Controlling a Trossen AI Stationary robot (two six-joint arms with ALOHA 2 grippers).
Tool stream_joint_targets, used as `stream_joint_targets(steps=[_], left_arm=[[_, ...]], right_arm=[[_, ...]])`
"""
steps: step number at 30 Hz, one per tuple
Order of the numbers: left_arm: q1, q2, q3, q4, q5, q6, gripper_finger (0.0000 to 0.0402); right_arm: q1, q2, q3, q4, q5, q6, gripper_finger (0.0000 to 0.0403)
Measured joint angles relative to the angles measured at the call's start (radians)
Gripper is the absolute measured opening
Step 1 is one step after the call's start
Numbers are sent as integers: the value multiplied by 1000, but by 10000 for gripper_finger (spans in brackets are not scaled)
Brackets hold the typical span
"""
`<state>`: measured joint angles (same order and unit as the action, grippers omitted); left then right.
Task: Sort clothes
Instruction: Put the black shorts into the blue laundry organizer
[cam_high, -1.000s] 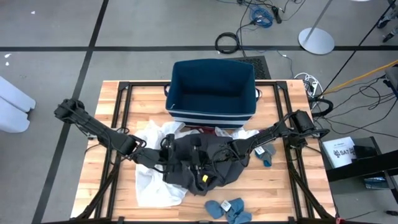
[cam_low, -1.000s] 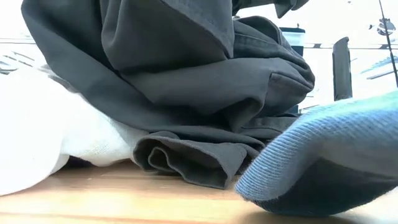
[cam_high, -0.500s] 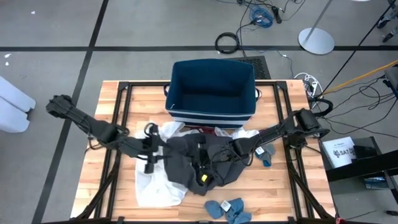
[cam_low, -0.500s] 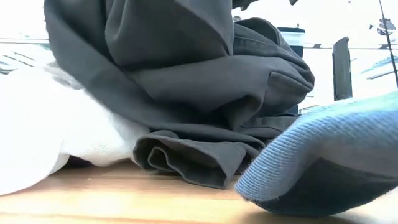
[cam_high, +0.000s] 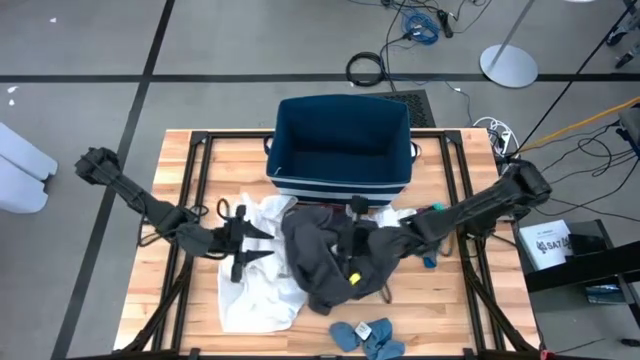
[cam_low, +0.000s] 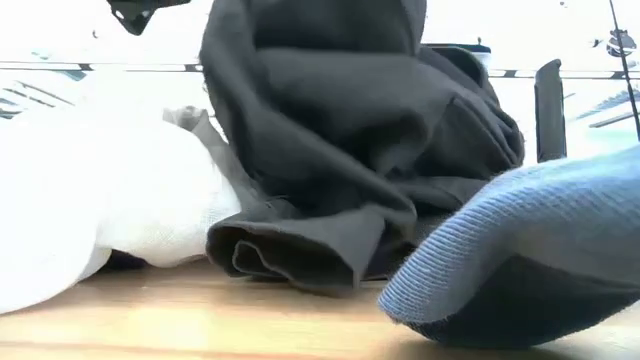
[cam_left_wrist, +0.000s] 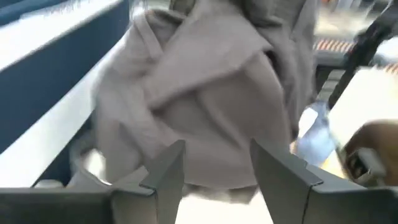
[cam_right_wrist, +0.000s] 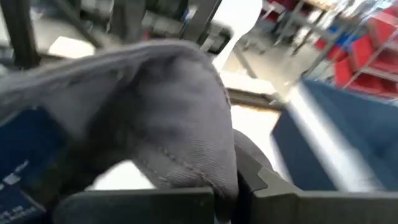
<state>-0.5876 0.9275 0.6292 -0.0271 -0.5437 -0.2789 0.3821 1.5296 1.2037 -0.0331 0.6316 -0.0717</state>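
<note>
**Grey garment pinched and up, rest of the pile right underneath**

While the right gripper has its fingers clamped on a fold of the dark grey garment, most of that cloth hangs bunched over the middle of the table, with its lower hem on the wood in the low view. The left gripper sits just off to the side over the large white garment, fingers spread and holding nothing.

Working outward: a scrap of the maroon piece peeks out between the grey cloth and the navy striped bin. A teal sock lies under the right arm, and the blue socks sit near the front edge of the table, well apart from the pile.

What I'd worry about:
- The grip looks like a single pinched fold, so the weight of the hanging cloth could pull it free.
- The grey cloth touches the white garment and may snag and drag it along.
- The trailing hem could catch the bin's near rim if it goes that way low.

As for room, the bin's mouth is wide open and there's bare wood on the right side and front left corner. The front edge is close to the blue socks, so a sweep there could knock them off.
</note>
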Motion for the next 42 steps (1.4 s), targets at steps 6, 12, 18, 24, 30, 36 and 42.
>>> stream_joint_targets(steps=[6,12,18,24,30,36,42], left_arm=[[-6,-1,-68,224,-8,109,189],[-6,-1,-68,229,22,131,189],[9,-1,-68,231,24,163,189],[51,-1,-68,230,25,165,189],[80,-1,-68,230,45,178,189],[85,-1,-68,229,91,184,189],[102,0,-68,227,100,195,189]], right_arm=[[27,-153,0,16,53,-47,0],[26,-266,0,118,50,-147,0],[19,-308,0,397,-10,-333,0],[-26,-307,2,618,-225,-479,0],[-40,-310,2,481,-379,-364,0],[44,-367,1,24,-395,66,0],[176,-436,2,-214,-295,349,0]])
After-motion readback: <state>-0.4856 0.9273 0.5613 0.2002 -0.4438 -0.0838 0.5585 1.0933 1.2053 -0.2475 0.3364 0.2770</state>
